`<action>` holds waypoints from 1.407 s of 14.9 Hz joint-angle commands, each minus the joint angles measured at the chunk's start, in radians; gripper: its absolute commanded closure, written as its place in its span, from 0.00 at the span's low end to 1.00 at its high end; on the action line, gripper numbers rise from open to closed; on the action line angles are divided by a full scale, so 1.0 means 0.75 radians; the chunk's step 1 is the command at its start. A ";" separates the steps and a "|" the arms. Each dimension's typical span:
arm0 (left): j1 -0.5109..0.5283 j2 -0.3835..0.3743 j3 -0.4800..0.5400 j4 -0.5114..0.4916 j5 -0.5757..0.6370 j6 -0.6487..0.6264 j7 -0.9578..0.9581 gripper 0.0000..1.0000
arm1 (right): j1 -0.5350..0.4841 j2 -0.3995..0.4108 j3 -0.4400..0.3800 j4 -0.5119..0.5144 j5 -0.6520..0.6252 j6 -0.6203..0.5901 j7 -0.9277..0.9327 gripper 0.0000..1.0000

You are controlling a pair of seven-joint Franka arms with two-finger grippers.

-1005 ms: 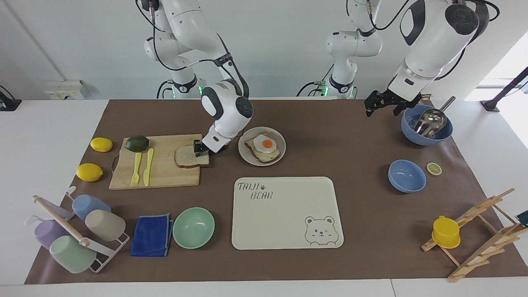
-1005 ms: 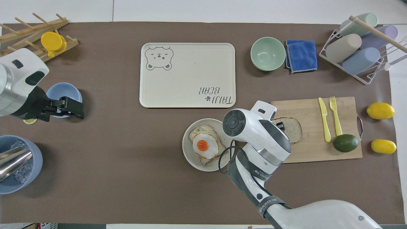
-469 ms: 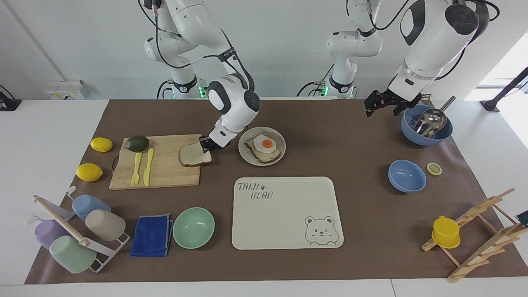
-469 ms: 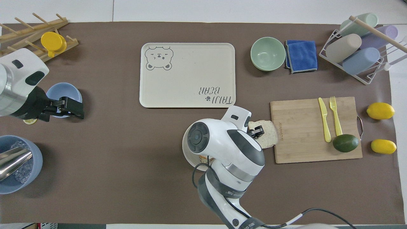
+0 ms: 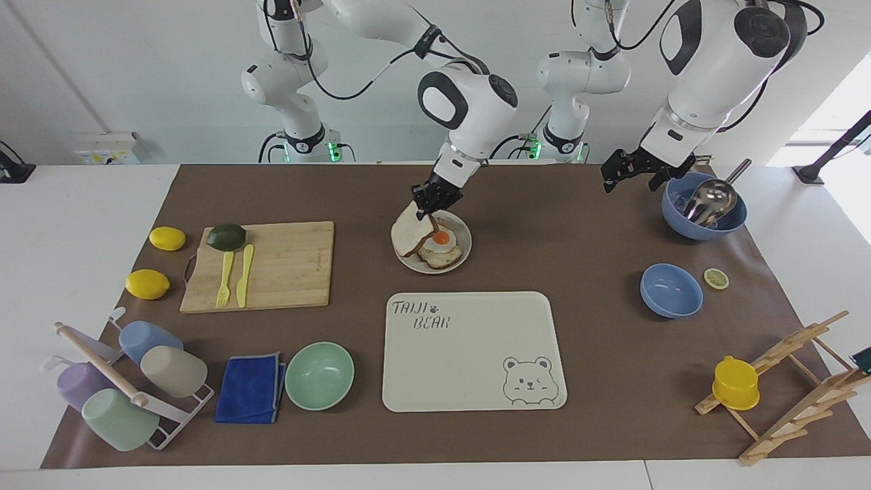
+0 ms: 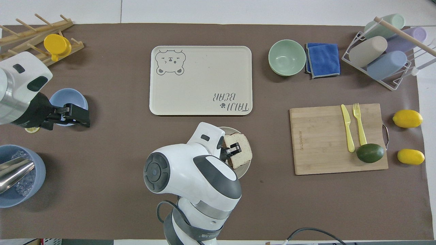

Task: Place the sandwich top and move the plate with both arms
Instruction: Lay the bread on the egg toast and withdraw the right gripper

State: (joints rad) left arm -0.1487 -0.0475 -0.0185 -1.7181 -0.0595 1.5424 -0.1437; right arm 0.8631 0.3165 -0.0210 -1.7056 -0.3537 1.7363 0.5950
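Right gripper: pinched shut on sandwich top, hung tilted over plate to cap the egg
Left gripper: spread wide, empty, waiting

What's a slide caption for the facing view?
Right gripper holds the sandwich top tilted over the egg toast on the plate; left arm waits.

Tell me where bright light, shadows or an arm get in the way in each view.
Facing view: bright window light washes out the corner past the left arm's end of the table; the bread slice, tilted in the right gripper, hides part of the plate. Overhead view: the right arm's white wrist covers most of that plate; the left gripper casts a soft shadow by the blue bowl.
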 commanded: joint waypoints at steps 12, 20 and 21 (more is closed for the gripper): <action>0.002 -0.023 -0.002 -0.018 0.028 0.019 -0.011 0.00 | 0.042 0.069 0.016 -0.004 0.120 0.141 0.098 0.00; -0.012 -0.037 -0.012 -0.018 0.028 0.024 -0.017 0.00 | -0.442 -0.186 0.016 0.016 0.420 0.130 0.052 0.00; -0.010 -0.037 -0.010 -0.018 0.028 0.020 -0.015 0.00 | -0.510 -0.227 0.014 0.020 0.433 0.060 0.005 0.00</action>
State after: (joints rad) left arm -0.1511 -0.0548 -0.0293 -1.7167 -0.0595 1.5449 -0.1442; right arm 0.5917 0.2426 -0.0253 -1.6648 -0.0901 1.8515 0.6388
